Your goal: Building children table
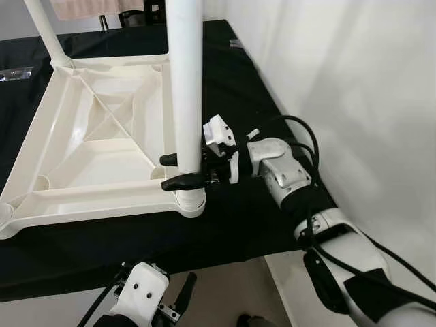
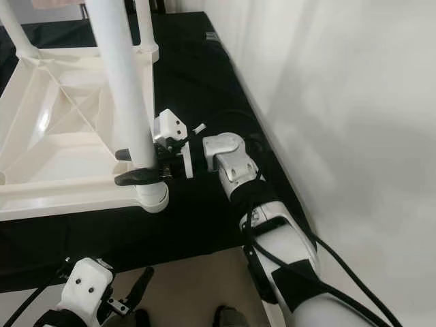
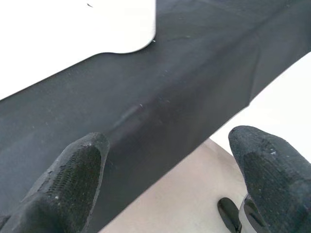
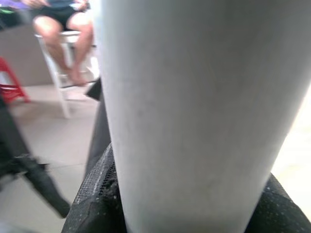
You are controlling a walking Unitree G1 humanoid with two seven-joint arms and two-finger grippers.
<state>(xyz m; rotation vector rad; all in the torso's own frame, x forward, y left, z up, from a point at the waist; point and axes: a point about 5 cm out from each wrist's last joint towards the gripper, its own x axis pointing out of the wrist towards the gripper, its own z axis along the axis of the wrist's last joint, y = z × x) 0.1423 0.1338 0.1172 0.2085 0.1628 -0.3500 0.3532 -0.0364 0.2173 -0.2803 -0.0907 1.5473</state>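
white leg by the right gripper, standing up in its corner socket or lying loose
Standing up. The white leg rises from the corner socket of the upturned tabletop, with the right gripper closed around it just above.

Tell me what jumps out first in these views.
The right gripper is clamped around a white table leg standing upright in the corner socket of the upside-down white tabletop on the black cloth. The left gripper hangs open below the cloth's near edge.

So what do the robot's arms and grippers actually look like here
Both arms are silvery white, jointed shells. The right arm has black bands and thick black cables looping along it. The right gripper has two long black fingers and a boxy white housing. The left gripper matches; its fingers have a textured, dotted surface.
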